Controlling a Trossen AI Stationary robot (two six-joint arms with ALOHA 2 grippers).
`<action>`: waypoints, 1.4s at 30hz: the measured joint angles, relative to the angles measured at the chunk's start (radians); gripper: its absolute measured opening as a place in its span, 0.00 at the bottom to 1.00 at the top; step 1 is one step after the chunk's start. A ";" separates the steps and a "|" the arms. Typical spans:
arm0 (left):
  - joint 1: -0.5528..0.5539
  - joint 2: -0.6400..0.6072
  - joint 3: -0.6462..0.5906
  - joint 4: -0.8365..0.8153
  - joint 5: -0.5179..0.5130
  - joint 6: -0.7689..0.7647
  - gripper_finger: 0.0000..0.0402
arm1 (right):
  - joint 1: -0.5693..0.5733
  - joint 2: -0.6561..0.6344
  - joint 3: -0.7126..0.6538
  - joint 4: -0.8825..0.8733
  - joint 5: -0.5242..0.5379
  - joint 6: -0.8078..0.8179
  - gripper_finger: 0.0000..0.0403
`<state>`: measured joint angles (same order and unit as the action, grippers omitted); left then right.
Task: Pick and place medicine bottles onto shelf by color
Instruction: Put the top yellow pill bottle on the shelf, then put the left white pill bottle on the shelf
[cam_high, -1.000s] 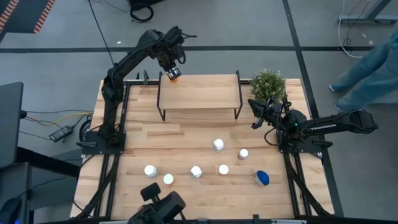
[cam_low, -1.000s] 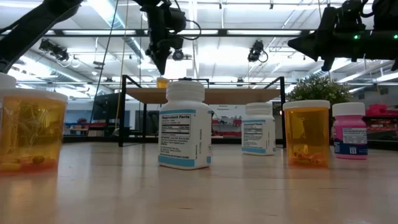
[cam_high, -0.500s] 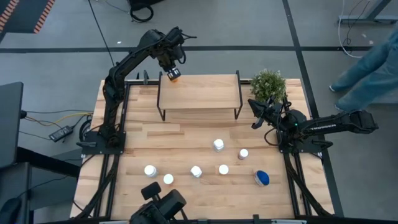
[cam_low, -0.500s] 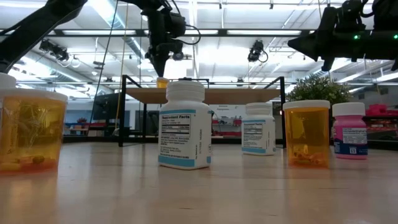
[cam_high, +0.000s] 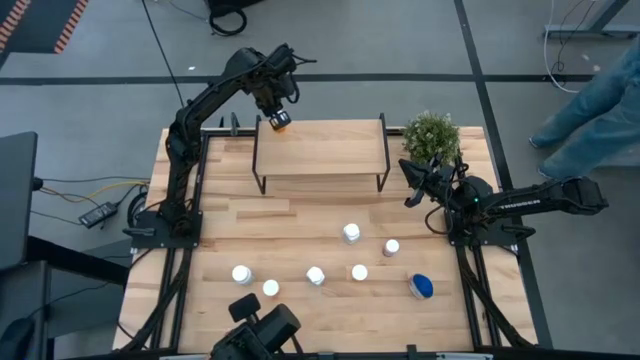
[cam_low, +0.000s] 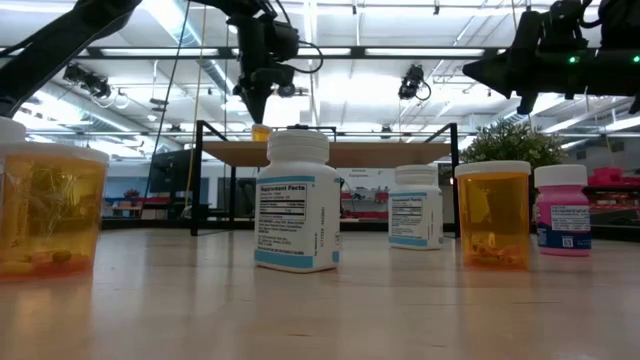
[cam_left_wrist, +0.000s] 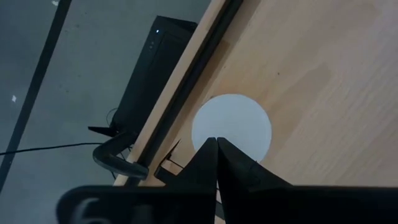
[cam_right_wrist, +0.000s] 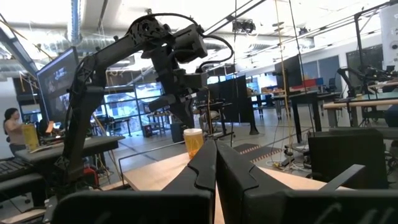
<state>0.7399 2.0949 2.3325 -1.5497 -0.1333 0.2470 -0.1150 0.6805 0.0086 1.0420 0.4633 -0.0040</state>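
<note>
Orange bottle (cam_high: 281, 124) stands upright on the shelf (cam_high: 330, 160), at its far left corner. Our left tool (cam_high: 273, 104) is directly above the bottle; in the left wrist view its white cap (cam_left_wrist: 231, 130) sits just past the fingertips, which look pressed together. From the low view the left tool (cam_low: 256, 103) hangs just over the bottle (cam_low: 260, 131) with a small gap, so we judge it released and apart, fingers narrow, holding nothing.

Right tool (cam_high: 410, 185) waits at the desk's right edge beside the potted plant (cam_high: 431, 137), fingers closed together in its wrist view, empty.

Left on the desk (cam_high: 220, 240): seven bottles in front of the shelf. White-capped ones (cam_high: 351, 233) (cam_high: 391, 247) (cam_high: 359, 272) (cam_high: 315, 275) (cam_high: 270, 288) (cam_high: 241, 273), plus the blue-topped one (cam_high: 422, 287) nearest the right arm. All upright, long axis vertical, so top-down grasps should work.

The key relation: every remaining bottle lies toward the near side of the desk, the shelf between them and our left tool. Left tool must lift clear and swing back over the shelf. The two bottles at near left are closer to the left arm; the blue-topped one and its neighbours are closer to the right arm, which we judge better placed for the next pick.
</note>
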 joint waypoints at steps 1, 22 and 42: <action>0.000 0.000 0.000 0.000 0.000 0.000 0.02 | 0.000 0.000 0.000 0.000 0.000 0.000 0.02; -0.008 0.062 0.004 -0.020 0.003 0.001 0.01 | 0.000 0.000 0.000 -0.006 0.000 -0.005 0.02; -0.079 -0.099 -0.002 -0.022 0.031 -0.078 0.08 | 0.000 0.000 0.000 -0.006 0.000 0.000 0.02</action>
<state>0.6609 1.9958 2.3303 -1.5715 -0.1020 0.1687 -0.1146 0.6807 0.0086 1.0355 0.4629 -0.0044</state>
